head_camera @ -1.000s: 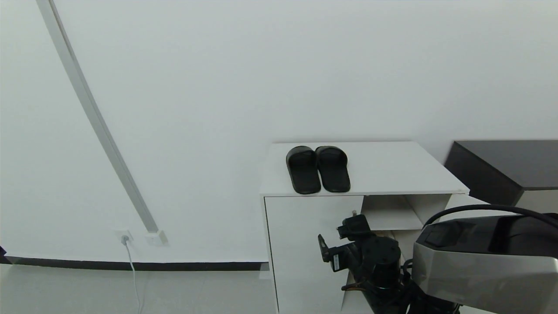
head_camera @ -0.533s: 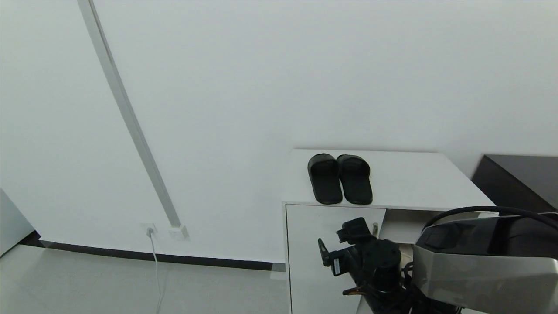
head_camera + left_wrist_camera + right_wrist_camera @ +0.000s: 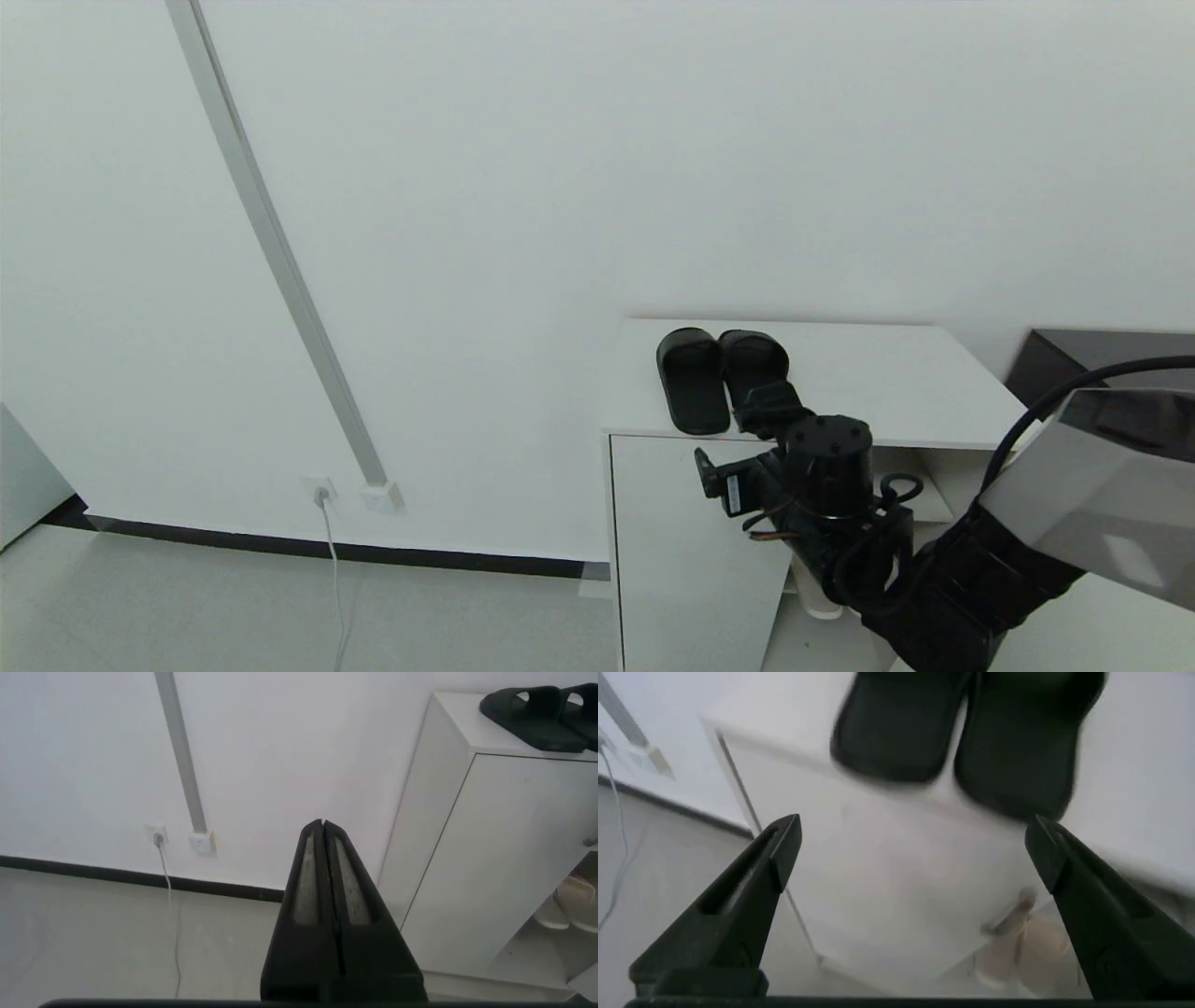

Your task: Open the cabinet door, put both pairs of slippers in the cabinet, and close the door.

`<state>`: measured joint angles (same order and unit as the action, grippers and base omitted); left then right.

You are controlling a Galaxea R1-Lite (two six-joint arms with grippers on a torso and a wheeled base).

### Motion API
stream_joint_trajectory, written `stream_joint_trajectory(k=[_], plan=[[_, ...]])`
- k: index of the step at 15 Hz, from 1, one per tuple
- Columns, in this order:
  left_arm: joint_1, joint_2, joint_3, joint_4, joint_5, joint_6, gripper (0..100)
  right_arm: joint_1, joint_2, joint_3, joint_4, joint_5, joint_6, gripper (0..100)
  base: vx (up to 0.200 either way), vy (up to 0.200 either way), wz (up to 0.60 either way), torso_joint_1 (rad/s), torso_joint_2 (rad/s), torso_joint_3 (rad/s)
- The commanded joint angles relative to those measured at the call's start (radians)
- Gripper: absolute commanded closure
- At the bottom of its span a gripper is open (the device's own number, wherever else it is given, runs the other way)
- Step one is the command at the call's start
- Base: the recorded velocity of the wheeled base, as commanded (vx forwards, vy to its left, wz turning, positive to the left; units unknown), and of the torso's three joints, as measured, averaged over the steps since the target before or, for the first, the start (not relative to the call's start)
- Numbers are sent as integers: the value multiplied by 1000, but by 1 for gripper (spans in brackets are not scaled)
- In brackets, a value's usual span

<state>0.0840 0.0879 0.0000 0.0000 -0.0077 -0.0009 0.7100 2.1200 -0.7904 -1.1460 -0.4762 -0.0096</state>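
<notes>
slippers [image 3: 693, 383]: matt black, rubbery | cabinet [image 3: 887, 387]: smooth white laminate

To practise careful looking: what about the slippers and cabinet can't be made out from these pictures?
- Head view: right gripper covers one black slipper's heel; its arm hides the cabinet interior.
- Left wrist view: pale shape inside, cut by the edge.
- Right wrist view: both black slippers blurred.

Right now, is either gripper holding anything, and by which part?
Nothing is held. The right gripper is open, its fingers spread facing the black slippers on the cabinet top; the left gripper is shut on nothing.
</notes>
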Motion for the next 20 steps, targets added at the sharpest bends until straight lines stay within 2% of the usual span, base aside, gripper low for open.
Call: stream_joint_trajectory(k=[1, 4, 10, 12, 13, 15, 17, 20], plan=[[0, 0, 0, 0, 0, -1, 100, -1, -71, 8, -31, 10, -33, 0, 0, 0, 0, 0, 0, 0], [0, 0, 0, 0, 0, -1, 100, 0, -54, 27, -70, 22, -35, 0, 0, 0, -400, 2, 2, 2], [0, 0, 0, 0, 0, -1, 100, 3, -9, -26, -86, 14, -35, 0, 0, 0, 0, 0, 0, 0], [0, 0, 0, 0, -2, 1, 100, 5, -22, -79, 45, 4, 14, 0, 0, 0, 0, 0, 0, 0], [0, 0, 0, 0, -2, 1, 100, 5, -45, -151, 215, 2, 105, 0, 0, 0, 0, 0, 0, 0], [0, 0, 0, 0, -2, 4, 100, 20, -54, -254, 413, -59, 201, 0, 0, 0, 0, 0, 0, 0], [0, 0, 0, 0, -2, 2, 100, 23, -25, -320, 446, -116, 220, 0, 100, 0, 0, 1, 1, 4], [0, 1, 0, 0, -3, 1, 100, 16, -2, -316, 445, -121, 226, 0, 200, 0, 0, -12, 2, 4]])
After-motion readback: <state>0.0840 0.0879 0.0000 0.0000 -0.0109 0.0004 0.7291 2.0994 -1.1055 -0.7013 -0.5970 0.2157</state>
